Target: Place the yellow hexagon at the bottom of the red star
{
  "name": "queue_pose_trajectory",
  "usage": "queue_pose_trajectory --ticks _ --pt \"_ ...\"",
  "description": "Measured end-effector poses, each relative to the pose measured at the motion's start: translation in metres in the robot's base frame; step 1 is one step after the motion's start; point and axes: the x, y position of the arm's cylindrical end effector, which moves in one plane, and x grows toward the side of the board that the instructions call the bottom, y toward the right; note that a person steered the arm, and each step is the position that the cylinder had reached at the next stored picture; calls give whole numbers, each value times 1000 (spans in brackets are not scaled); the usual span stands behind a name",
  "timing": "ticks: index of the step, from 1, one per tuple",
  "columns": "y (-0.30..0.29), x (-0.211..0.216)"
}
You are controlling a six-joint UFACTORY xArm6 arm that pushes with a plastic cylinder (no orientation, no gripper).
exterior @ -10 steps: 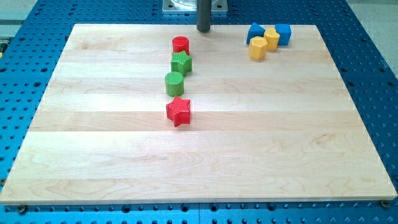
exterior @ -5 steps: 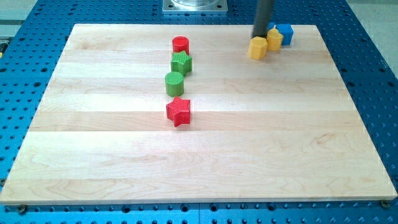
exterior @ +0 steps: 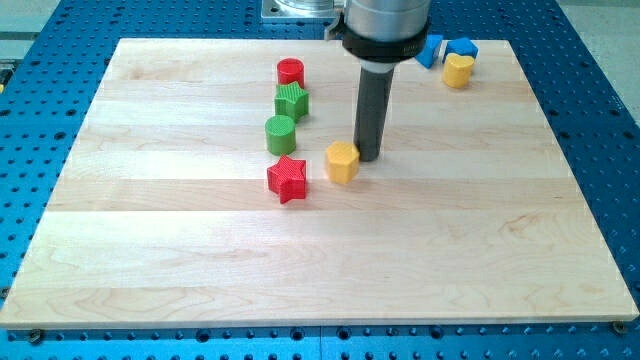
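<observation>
The yellow hexagon [exterior: 342,162] lies on the wooden board [exterior: 300,270], just to the view's right of the red star [exterior: 287,179] and slightly nearer the view's top; the two appear close but apart. My tip [exterior: 369,157] stands at the hexagon's upper-right side, touching it or nearly so; the view does not settle contact. The end effector is a plain rod with no jaws, so nothing is clamped; it can only push.

The tip's position behind the hexagon suits a push toward the view's lower left. The goal spot, directly toward the view's bottom from the red star, is unoccupied, so the task is judged incomplete. A straight push leftward risks striking the star.

Above the red star stand a green cylinder [exterior: 281,133], a green star [exterior: 292,101] and a red cylinder [exterior: 291,72] in a column. Well to the star's upper right sit a second yellow block [exterior: 459,70] and two blue blocks [exterior: 432,49] [exterior: 461,47].
</observation>
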Motion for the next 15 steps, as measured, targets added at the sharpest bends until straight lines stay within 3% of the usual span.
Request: queue_pose_trajectory --ticks 1,3,5,6,9,10,11,14,15 --pt "-20 -2" --pt "-86 93" --pt "12 140" --pt "-45 170" --pt "-47 118" --pt "-71 122" --pt "-43 140" --pt "-83 166" --pt "-88 157"
